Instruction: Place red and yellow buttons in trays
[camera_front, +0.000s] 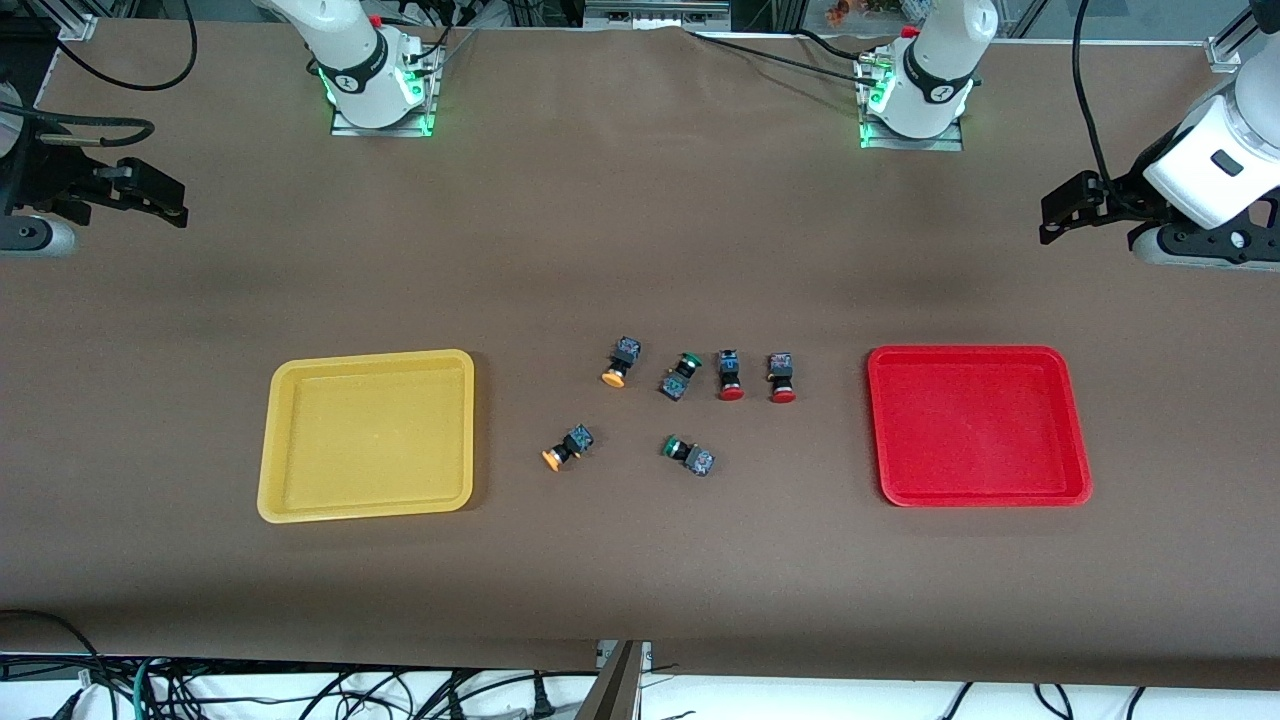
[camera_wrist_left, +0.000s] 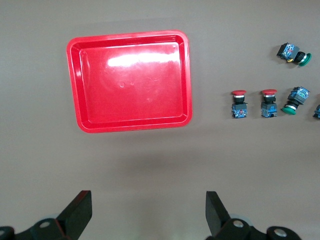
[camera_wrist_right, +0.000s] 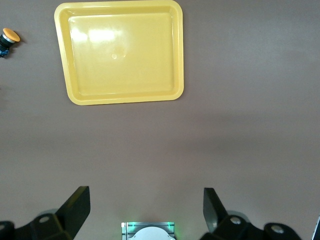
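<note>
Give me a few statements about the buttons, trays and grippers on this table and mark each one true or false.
1. The yellow tray has a button in it. False: it holds nothing.
2. Both red buttons lie on the table, outside the red tray. True.
3. The left gripper is shut on a button. False: it is open and holds nothing.
4. Two green buttons lie among the others. True.
5. The right gripper is open. True.
</note>
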